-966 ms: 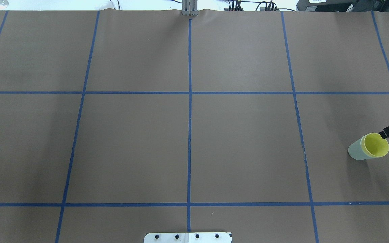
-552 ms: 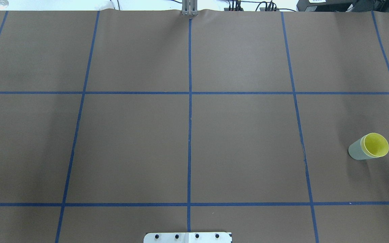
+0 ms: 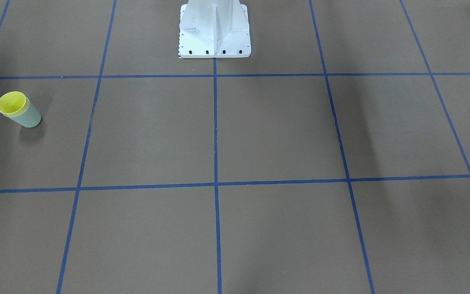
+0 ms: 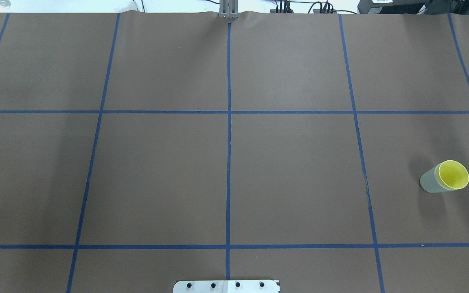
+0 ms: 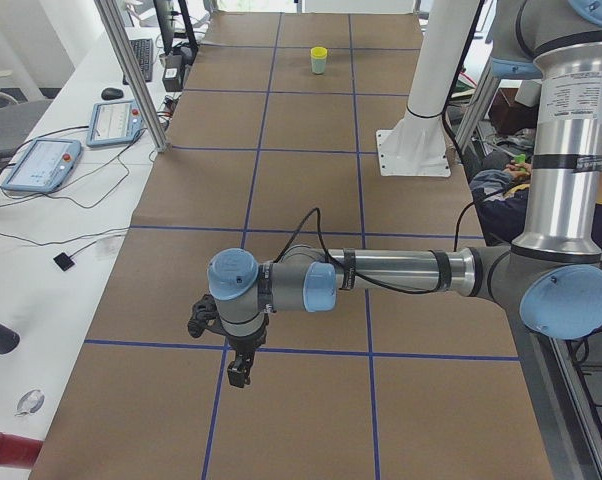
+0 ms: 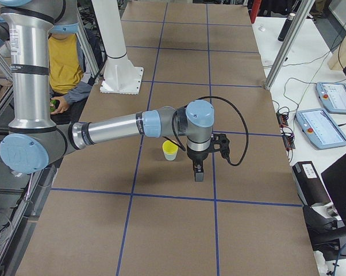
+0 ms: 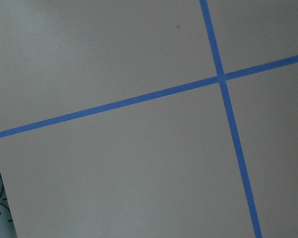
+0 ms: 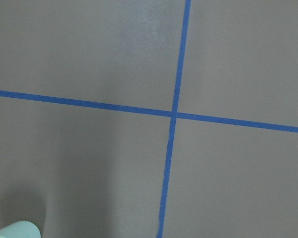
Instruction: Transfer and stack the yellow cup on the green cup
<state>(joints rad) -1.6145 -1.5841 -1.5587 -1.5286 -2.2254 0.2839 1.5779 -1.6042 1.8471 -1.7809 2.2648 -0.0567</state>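
You see: brown mat (image 4: pixel 291 171) | blue tape grid (image 4: pixel 229 162) | white pedestal (image 3: pixel 214 30) | teach pendant (image 6: pixel 335 96) beside your table | person in yellow top (image 6: pixel 64 66)

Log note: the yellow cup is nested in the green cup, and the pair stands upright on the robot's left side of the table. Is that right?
One thing is wrong: the pair stands on the robot's right side, not its left. The overhead exterior view shows the yellow cup nested in the green cup, upright, near that view's right edge.
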